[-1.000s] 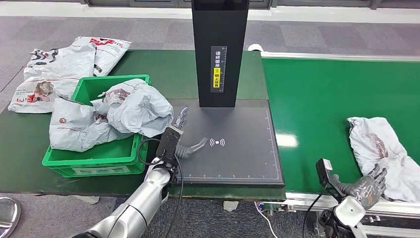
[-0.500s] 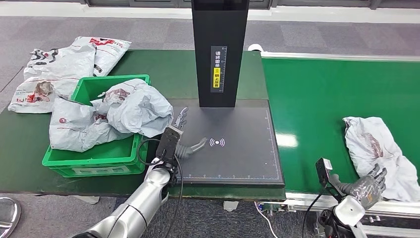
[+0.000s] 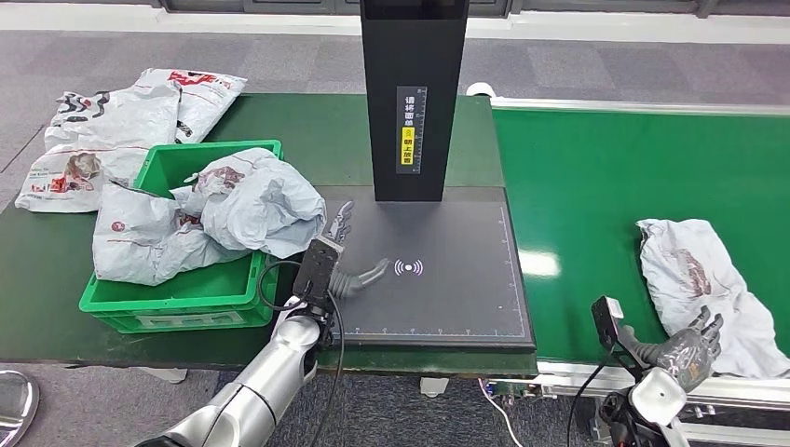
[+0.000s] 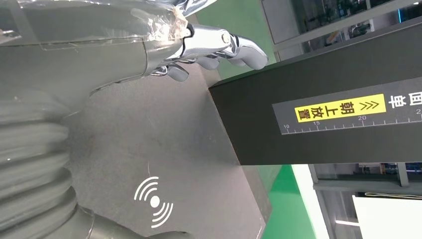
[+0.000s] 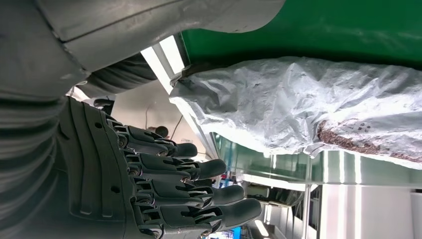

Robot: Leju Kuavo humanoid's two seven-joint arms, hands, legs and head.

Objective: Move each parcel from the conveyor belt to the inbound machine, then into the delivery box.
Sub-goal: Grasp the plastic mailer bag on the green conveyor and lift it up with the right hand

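Note:
A crumpled grey parcel (image 3: 703, 284) lies on the green conveyor belt (image 3: 596, 177) at the right; in the right wrist view the same parcel (image 5: 308, 102) lies just past the fingers. My right hand (image 3: 691, 346) hovers at the belt's near edge beside the parcel, fingers spread and holding nothing. My left hand (image 3: 347, 251) rests open over the dark scanner pad (image 3: 447, 270) of the inbound machine, close to the green delivery box (image 3: 168, 298). The machine's black column (image 3: 413, 93) stands behind the pad. Several grey parcels (image 3: 214, 209) fill the box.
More grey parcels (image 3: 112, 126) are piled on the green table behind the box at far left. The machine column (image 4: 318, 119) looms close to my left hand. A metal rail (image 3: 559, 382) runs along the belt's near edge.
The parcel on the belt has drifted leftward, toward the machine. Both hands stay where they were.

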